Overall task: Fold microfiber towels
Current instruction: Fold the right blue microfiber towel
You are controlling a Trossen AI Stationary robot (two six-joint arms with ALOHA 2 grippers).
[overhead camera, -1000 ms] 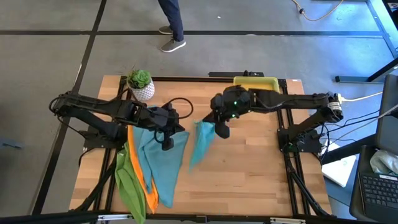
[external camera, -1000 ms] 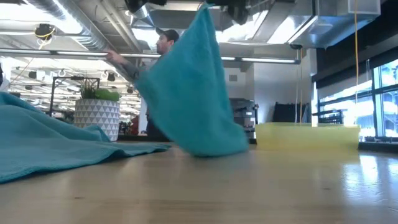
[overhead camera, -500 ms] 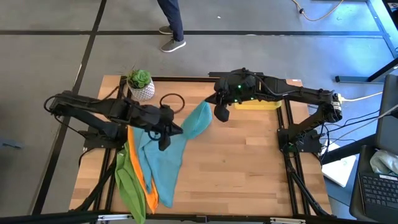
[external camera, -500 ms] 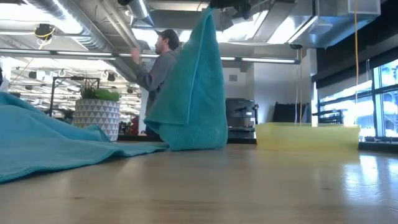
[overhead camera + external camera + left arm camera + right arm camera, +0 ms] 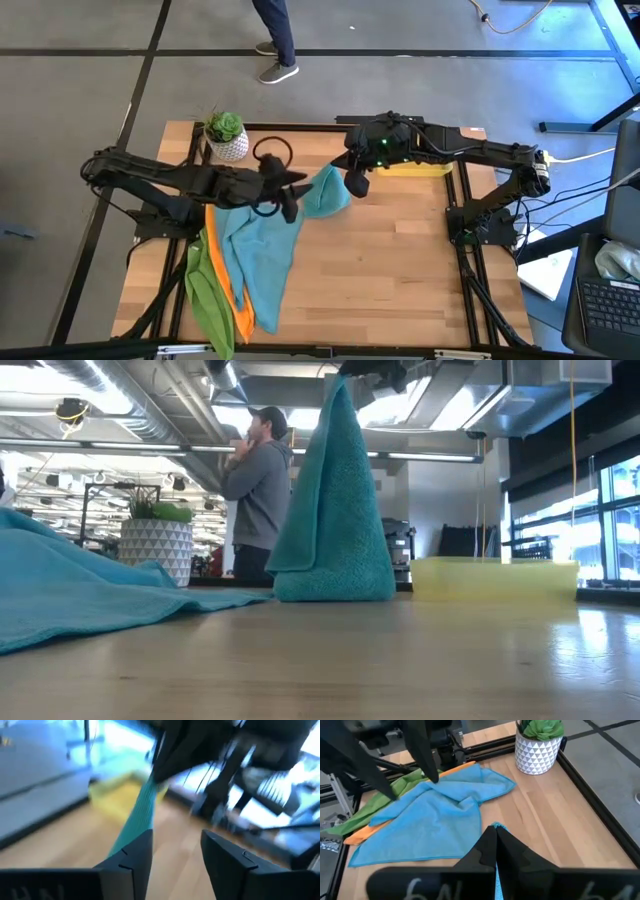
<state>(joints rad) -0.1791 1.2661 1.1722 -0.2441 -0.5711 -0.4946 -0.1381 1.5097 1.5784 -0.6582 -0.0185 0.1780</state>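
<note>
The left claw is standing released, its fingers spread with bare surface showing between them; half a second ago it was sitting further back over the heap, and a second ago it was clenched. It is now reaching toward the hanging teal towel, which lies just ahead of it, one edge showing as a thin teal strip beyond the fingertips in the left wrist view.

The right claw is clenched on the top corner of that towel, holding it up so the cloth is draping straight down in a tall cone, its lower edge resting on the surface directly beneath the claw. A second ago the same cloth was swinging out at a slant nearer the middle; it is now hanging steady.

Behind and below the left claw, the other teal towel, the orange towel and the lime green towel are lying in a loose heap, unfolded.

In my judgement this means the fold is only being set up: the left claw is opening to take a second corner so the pair can spread the cloth flat.
</note>
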